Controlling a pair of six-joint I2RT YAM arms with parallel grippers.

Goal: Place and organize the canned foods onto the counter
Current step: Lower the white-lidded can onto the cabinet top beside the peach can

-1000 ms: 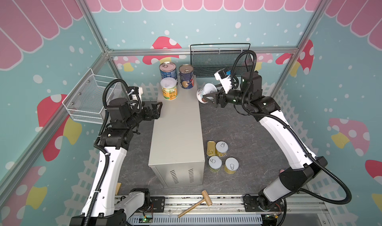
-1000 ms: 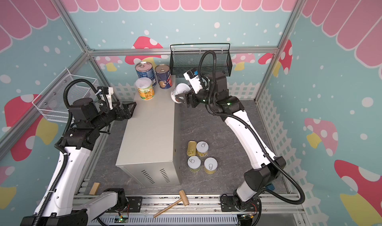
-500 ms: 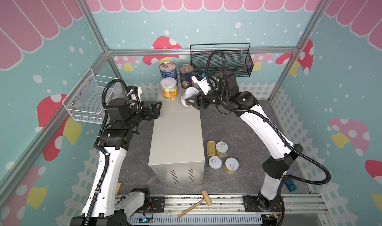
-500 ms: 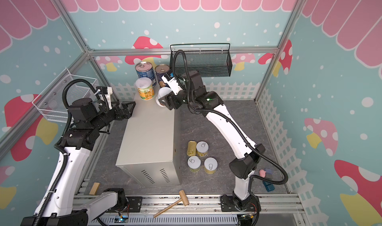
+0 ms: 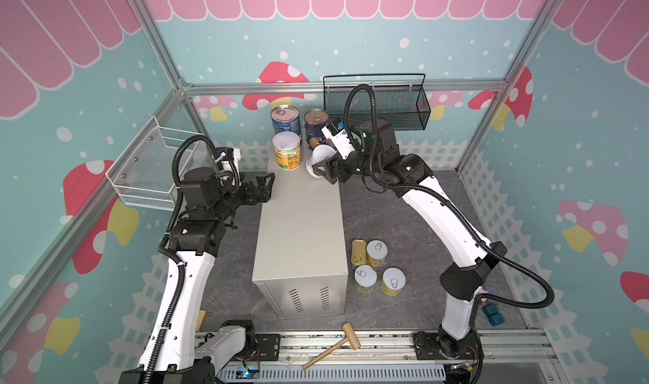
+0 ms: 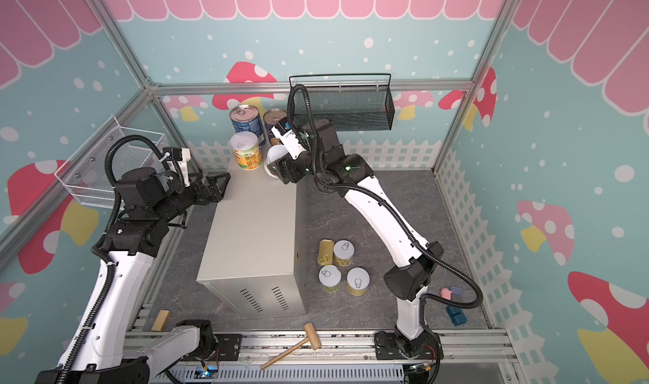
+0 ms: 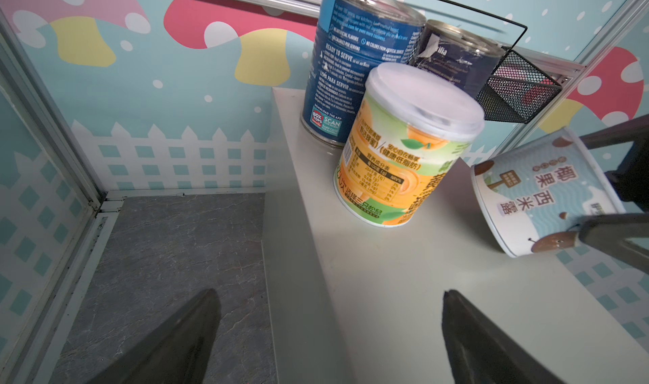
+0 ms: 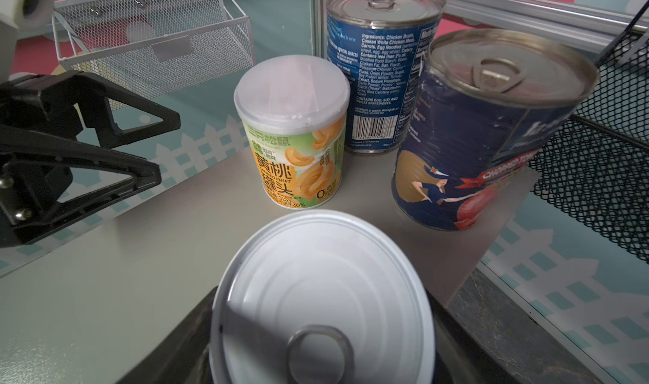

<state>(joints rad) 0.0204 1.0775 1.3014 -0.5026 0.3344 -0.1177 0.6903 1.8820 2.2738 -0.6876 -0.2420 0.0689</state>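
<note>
The task was about half done. Three cans stood upright at the far end of the metal box (image 5: 302, 224) that serves as the counter. A light blue can (image 5: 284, 122) and a navy can (image 5: 315, 127) were at the back, and a peach can (image 5: 288, 153) stood in front of the blue one. A fourth one, the white-blue can (image 7: 541, 196), was pinched by the right gripper (image 6: 281, 169). It hung tilted over the same end, just beside the peach can. I cannot tell if its lower rim touched the top of the box. The left gripper (image 5: 267, 188) was spread wide and empty, hovering at the left edge of the box. Four tins were left on the tabletop (image 5: 404, 217), close together on the right of the box: a flat gold tin (image 5: 359, 251) and three short cans (image 5: 365, 277). In my judgement these must yet be lifted and put in order.

The box looked like painted sheet metal, smooth and matte, with sharp edges and vent slits on its near end. The cans were plain cylinders with glossy printed labels and silver ribbed lids with pull rings. The peach can carried a cloudy plastic cap. The label of the navy can was scuffed and torn in places. The gold tin was a shiny rounded rectangle. The tabletop had a dark stone pattern.
</note>
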